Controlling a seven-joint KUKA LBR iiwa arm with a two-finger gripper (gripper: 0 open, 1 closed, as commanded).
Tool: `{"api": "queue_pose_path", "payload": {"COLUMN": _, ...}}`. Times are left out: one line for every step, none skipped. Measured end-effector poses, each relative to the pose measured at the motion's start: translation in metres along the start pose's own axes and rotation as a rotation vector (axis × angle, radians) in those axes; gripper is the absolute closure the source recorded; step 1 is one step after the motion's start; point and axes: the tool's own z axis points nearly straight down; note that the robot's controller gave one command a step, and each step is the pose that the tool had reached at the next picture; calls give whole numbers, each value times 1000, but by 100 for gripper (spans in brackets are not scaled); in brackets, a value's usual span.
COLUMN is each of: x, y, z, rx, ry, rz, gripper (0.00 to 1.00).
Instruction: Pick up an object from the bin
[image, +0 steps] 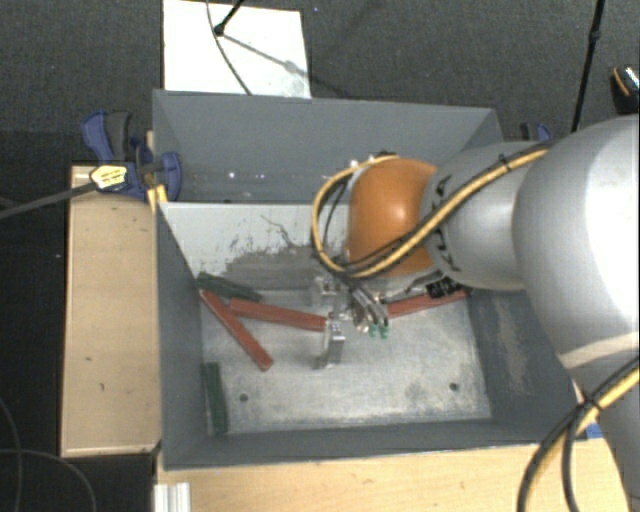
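Camera view: gripper (335, 340) sits low at centre of bin (420, 390), at the view-right end of a long red stick (280, 315). Open/closed state: can't tell. 2nd red stick (240, 335) and green bar (228, 288) lie view-left. Green block (212, 397) lies apart, near lower-left corner. Step, est.: pre-grasp positioning. Next: straddle stick end, close, lift w/o dragging neighbours.

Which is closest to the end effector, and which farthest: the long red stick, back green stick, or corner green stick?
1. Long red stick, just left of the end effector.
2. Back green stick, up-left.
3. Corner green stick, far lower left.
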Motion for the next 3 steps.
{"api": "queue_pose_path", "payload": {"x": -2, "y": 0, "z": -5, "rx": -2, "ry": -7, "rz": 4, "gripper": 100}}
{"api": "queue_pose_path", "payload": {"x": 5, "y": -23, "z": -170, "rx": -2, "ry": -16, "rz": 30, "gripper": 100}}
{"api": "queue_pose_path", "payload": {"x": 14, "y": -15, "z": -110, "rx": 0, "ry": -2, "rz": -215, "gripper": 100}}
